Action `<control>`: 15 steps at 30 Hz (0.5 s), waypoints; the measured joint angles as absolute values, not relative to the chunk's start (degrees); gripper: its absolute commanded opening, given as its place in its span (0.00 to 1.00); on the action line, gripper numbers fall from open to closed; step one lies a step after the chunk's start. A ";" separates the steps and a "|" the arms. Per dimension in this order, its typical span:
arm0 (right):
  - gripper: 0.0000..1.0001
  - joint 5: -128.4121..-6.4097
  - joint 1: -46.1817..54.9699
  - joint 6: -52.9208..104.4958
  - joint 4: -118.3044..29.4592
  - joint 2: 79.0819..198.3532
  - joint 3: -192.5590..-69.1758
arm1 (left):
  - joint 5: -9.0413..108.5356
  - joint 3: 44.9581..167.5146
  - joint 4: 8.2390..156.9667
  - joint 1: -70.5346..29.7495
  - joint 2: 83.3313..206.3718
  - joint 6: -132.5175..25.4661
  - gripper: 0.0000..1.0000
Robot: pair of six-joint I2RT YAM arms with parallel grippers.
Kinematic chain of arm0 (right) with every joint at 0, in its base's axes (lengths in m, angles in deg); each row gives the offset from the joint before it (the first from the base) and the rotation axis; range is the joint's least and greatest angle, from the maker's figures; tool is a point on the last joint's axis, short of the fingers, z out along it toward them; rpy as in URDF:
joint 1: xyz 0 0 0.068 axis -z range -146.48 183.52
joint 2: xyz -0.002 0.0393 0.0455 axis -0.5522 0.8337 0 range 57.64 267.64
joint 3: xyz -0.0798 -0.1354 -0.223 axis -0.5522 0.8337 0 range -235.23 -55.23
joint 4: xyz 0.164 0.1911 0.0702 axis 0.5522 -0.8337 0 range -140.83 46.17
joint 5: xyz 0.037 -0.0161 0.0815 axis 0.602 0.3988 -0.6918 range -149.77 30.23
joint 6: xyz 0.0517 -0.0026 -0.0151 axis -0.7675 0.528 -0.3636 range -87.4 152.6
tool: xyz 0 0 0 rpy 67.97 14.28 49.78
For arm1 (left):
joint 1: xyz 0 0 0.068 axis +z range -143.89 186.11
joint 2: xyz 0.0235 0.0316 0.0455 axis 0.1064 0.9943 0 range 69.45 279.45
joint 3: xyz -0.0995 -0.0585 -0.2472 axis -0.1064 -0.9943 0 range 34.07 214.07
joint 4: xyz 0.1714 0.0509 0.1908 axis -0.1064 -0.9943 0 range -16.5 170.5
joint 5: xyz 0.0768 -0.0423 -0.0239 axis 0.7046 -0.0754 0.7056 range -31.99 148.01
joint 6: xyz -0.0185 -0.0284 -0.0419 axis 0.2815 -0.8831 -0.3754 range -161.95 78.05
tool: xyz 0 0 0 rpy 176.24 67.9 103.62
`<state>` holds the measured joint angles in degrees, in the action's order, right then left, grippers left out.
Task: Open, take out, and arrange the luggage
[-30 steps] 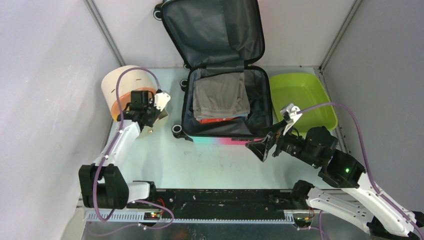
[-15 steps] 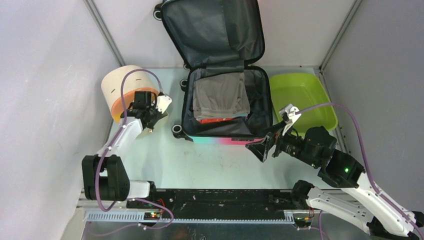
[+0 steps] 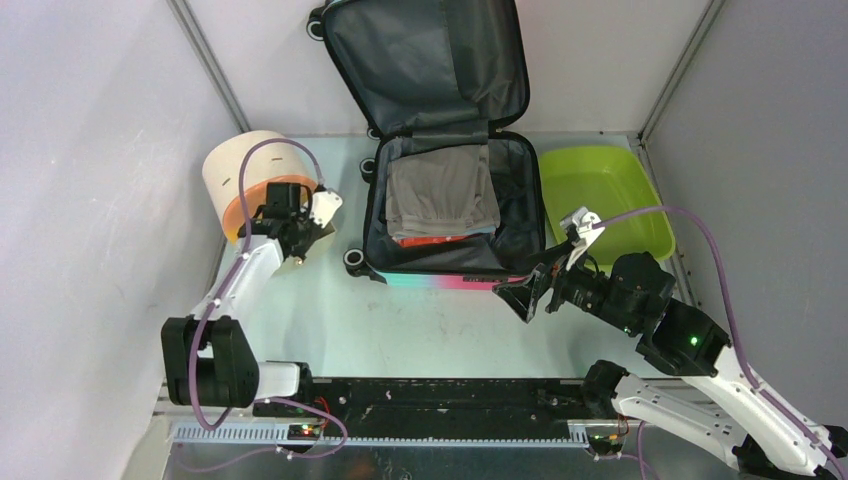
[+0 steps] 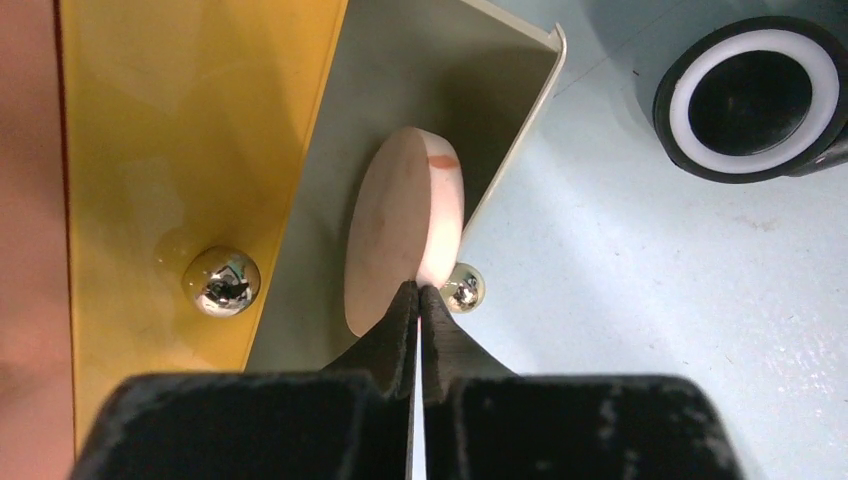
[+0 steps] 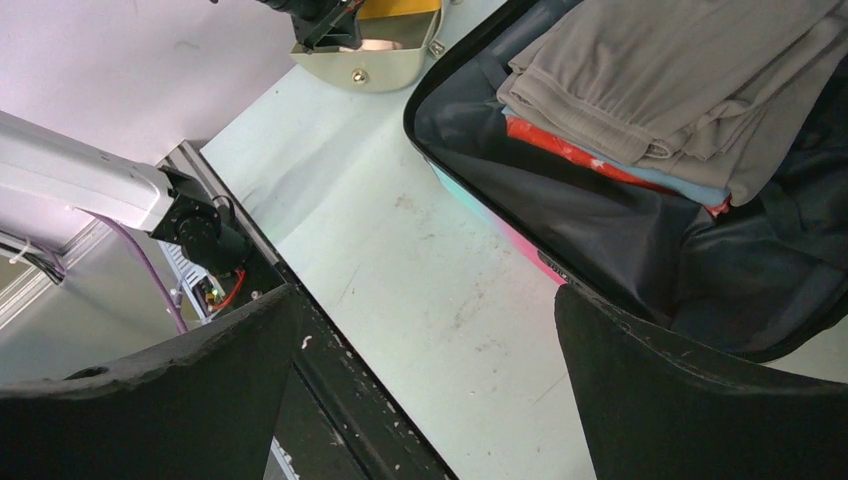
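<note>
The suitcase (image 3: 430,70) lies open at the top middle of the worktop (image 3: 420,330). The left pincer (image 4: 417,300) is closed, off to its left. The right pincer (image 3: 549,260) is wide open, by its lower right corner.

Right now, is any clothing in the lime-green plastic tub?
No, the lime-green plastic tub shows only its bare floor; the folded grey garment lies in the open pink-to-teal hard-shell suitcase.

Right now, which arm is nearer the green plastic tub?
Right: right end effector beside the lime-green plastic tub; left end effector across the pink-and-teal suitcase, by the cream-and-orange cylinder.
</note>
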<state>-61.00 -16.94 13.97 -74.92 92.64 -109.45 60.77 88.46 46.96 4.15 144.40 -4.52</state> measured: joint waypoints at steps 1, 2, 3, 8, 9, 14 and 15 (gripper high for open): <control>1.00 -61.03 -16.89 13.99 -74.87 92.66 -109.45 | 60.77 88.61 46.70 4.15 144.32 -4.52 0.00; 0.99 -61.03 -16.85 13.99 -74.79 92.73 -109.45 | 60.77 88.70 46.65 4.15 144.29 -4.52 0.00; 1.00 -61.03 -16.85 13.99 -74.74 92.77 -109.45 | 60.80 88.72 46.68 4.15 144.21 -4.54 0.00; 1.00 -61.00 -16.85 14.01 -74.74 92.84 -109.45 | 62.37 88.55 48.10 4.15 142.20 -4.52 0.00; 1.00 -60.98 -16.83 13.99 -74.74 92.84 -109.45 | 63.00 88.33 48.84 4.15 141.56 -4.47 0.00; 1.00 -60.98 -16.56 14.08 -74.74 92.84 -109.43 | 66.76 84.70 54.87 4.15 138.90 -4.12 0.00; 1.00 -60.98 -16.50 14.08 -74.74 92.84 -109.45 | 67.18 83.63 56.14 4.15 138.74 -3.97 0.00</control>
